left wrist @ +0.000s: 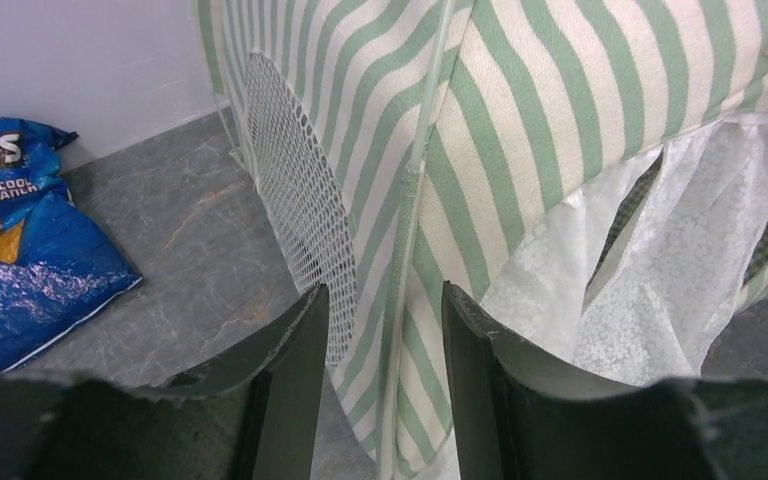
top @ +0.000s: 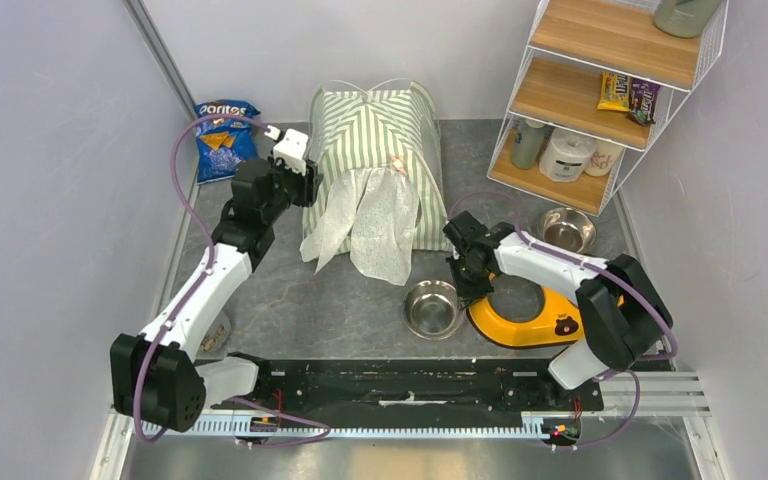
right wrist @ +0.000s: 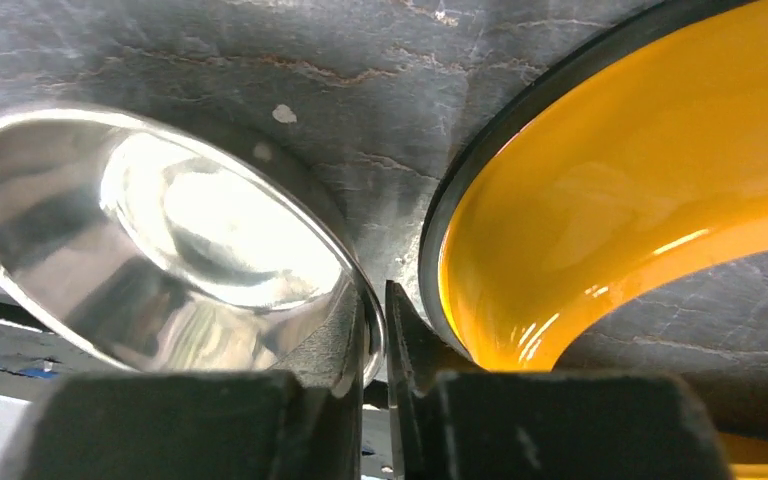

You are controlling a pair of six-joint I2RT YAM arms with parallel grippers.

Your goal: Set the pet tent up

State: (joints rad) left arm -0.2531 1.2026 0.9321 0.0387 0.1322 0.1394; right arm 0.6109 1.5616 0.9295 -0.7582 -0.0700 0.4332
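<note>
The green-and-white striped pet tent (top: pixel 375 130) stands upright at the back middle, white lace flaps (top: pixel 375 220) hanging at its front. My left gripper (top: pixel 300 175) is open at the tent's front left corner. In the left wrist view the gripper (left wrist: pixel 385 295) has its jaws apart and holds nothing. The striped fabric (left wrist: pixel 520 120), a thin pole (left wrist: pixel 425 130) and the mesh panel (left wrist: pixel 300 190) lie just ahead of it. My right gripper (top: pixel 465 275) is shut on the rim of a steel bowl (top: pixel 432 308). In the right wrist view the gripper (right wrist: pixel 375 300) pinches the bowl's (right wrist: pixel 160 230) rim.
The yellow double-bowl holder (top: pixel 525 315) (right wrist: pixel 610 200) lies right of the held bowl. A second steel bowl (top: pixel 565 228) sits near the wire shelf rack (top: pixel 600 90) at the back right. A blue chip bag (top: pixel 222 138) (left wrist: pixel 20 260) lies left of the tent. Walls close both sides.
</note>
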